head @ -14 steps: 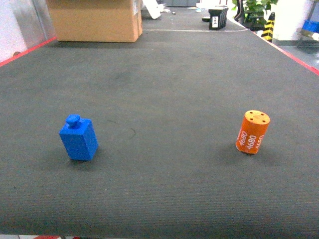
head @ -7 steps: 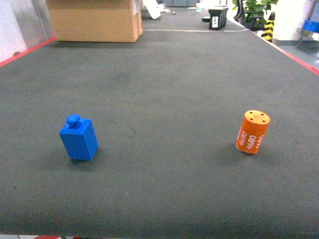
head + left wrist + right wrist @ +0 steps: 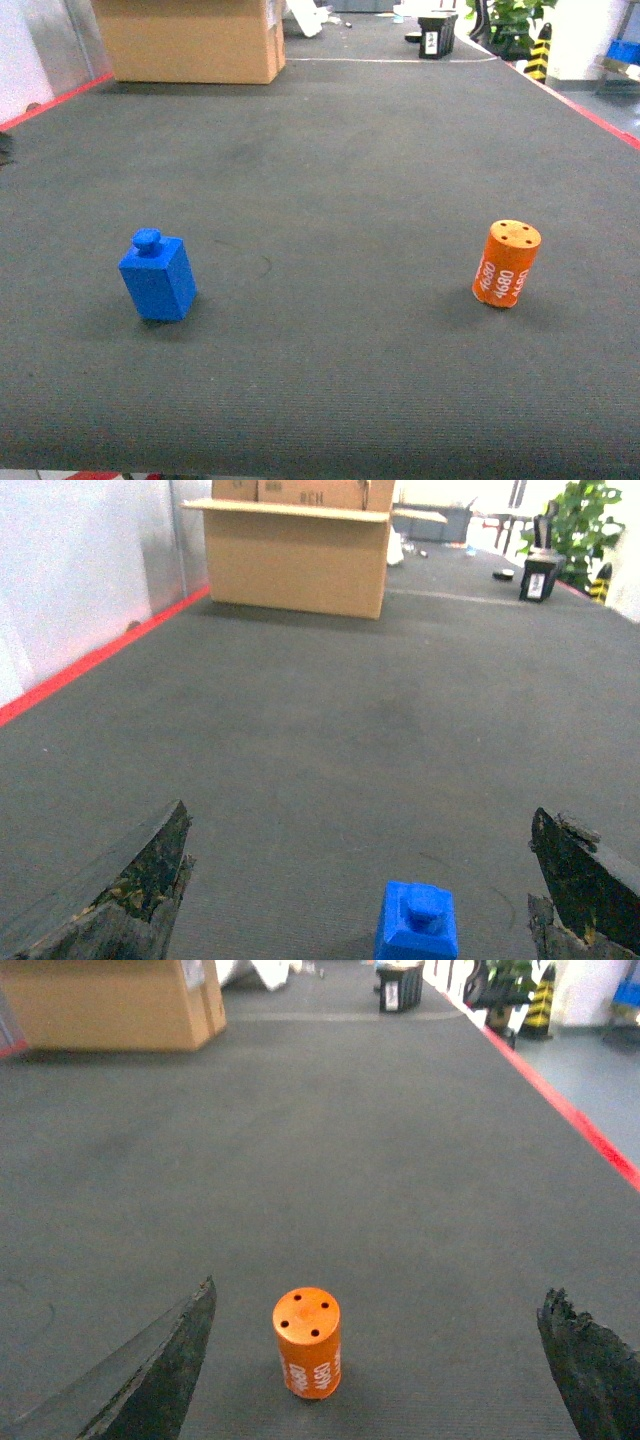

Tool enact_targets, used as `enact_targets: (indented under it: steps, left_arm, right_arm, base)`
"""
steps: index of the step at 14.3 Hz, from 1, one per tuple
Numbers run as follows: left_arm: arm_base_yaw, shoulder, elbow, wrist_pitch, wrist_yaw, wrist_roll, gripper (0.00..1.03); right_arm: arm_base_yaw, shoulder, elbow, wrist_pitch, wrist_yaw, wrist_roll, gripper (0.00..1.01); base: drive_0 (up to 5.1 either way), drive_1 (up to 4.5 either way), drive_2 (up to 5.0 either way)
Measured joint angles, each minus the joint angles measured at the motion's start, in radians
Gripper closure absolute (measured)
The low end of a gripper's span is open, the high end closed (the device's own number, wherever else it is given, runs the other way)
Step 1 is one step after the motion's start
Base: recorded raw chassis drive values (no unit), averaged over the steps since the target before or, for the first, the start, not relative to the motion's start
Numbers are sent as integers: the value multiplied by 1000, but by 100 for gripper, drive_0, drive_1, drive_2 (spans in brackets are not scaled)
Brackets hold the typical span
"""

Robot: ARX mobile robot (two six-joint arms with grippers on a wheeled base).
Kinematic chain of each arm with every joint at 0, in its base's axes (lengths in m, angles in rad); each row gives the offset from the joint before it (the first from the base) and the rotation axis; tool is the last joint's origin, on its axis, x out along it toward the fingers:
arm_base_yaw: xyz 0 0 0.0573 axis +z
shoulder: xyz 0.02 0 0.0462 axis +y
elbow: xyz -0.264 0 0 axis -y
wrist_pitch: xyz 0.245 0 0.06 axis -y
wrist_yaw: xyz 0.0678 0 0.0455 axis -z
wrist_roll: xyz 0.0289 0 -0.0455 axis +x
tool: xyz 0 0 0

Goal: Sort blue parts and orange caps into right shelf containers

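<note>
The blue part (image 3: 157,277) stands upright on the left side of the dark desk (image 3: 330,180), and the orange cap (image 3: 507,264) stands upright well apart from it on the right — one piece in front of each arm, so that each arm can take its own. In the left wrist view the left gripper (image 3: 360,880) has its jaws wide apart, with the blue part just ahead and nearly centred between them. In the right wrist view the right gripper (image 3: 385,1360) is the same: jaws wide apart, the orange cap between and a little ahead, not touched. Both seem lined up for an approach, I think. Blue crates show at the far right; a brown cardboard box (image 3: 190,40) stands at the far end.
</note>
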Motion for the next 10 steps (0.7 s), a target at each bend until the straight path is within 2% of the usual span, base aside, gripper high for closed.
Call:
enact_targets:
  steps: [2,4,7,10]
  left_arm:
    - [-20,293,135,31,10,13,5]
    - [-47,452,233,26,21,23,5]
    - [-68,574,306,27,27,43,5]
    - [-69,687,331,53,17,45,5]
  right_arm:
    - [0,296,146,4,-21,0,3]
    - [1,467,244,-8,-27,0,3]
    - [0,614,321,-8,-27,9,3]
    - [-1,711,362,4,-27,26,3]
  base:
    - [0,0,0]
    - [0,0,0]
    - [0,0,0]
    - [0,0,0]
